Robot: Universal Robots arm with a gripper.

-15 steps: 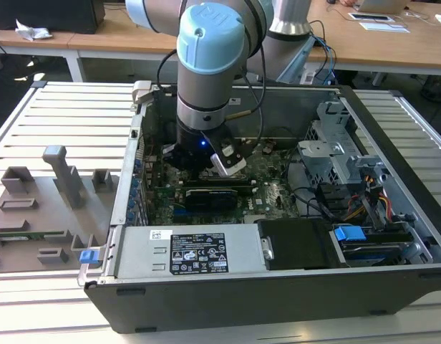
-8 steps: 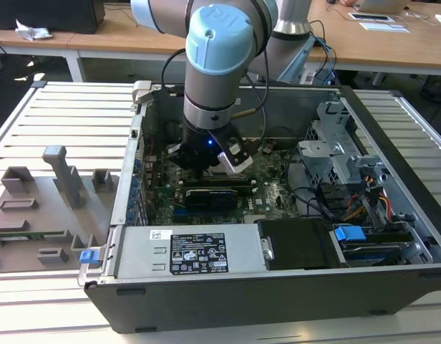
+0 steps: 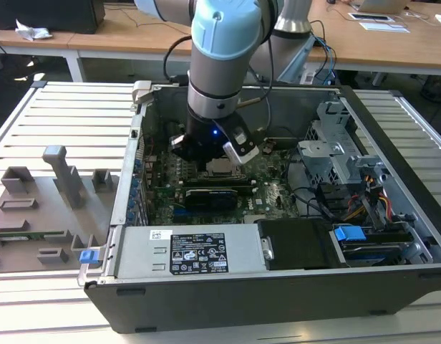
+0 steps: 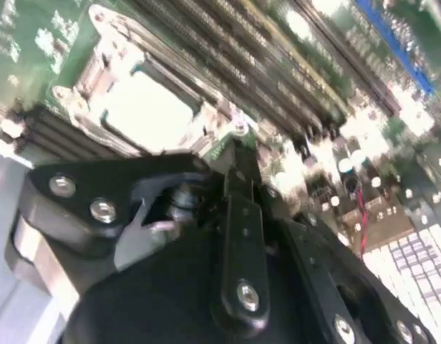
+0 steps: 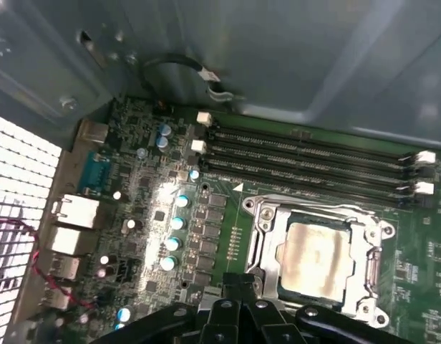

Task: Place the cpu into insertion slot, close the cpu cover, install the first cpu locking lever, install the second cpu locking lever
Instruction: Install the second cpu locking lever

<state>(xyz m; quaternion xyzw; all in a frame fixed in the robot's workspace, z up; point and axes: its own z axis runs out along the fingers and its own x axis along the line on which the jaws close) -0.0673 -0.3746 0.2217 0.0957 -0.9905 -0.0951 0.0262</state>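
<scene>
Where the arm reached down into the open computer case [image 3: 364,107], the gripper [image 3: 215,159] hung low over the motherboard [image 3: 206,201], directly above the socket area in the exterior view. In the first wrist view the cpu [image 5: 319,256] lay flat in the insertion slot [image 5: 267,247], its silver-grey top face showing through the window of the cpu cover [image 5: 369,266]. The cover was down over the chip, its metal frame lying flat around all four sides. The second wrist view showed the same arrangement: the cpu [image 4: 145,111] seated, with the cpu cover [image 4: 88,72] lying around it.

The fingers [image 4: 242,215] were drawn together into a single narrow black tip, with nothing seen between them. That tip stood just beside one edge of the socket frame, at a small screw-like fitting on the frame; contact with it could not be confirmed. In the first wrist view the gripper [image 5: 240,304] met the near edge of the cover frame at its lower corner.

The state of the two locking levers could not be determined. Four long black memory slots [image 5: 306,161] ran parallel just beside the socket. A grey fixture tray [image 3: 49,208] sat on the table, outside the case on the exterior view's left.
</scene>
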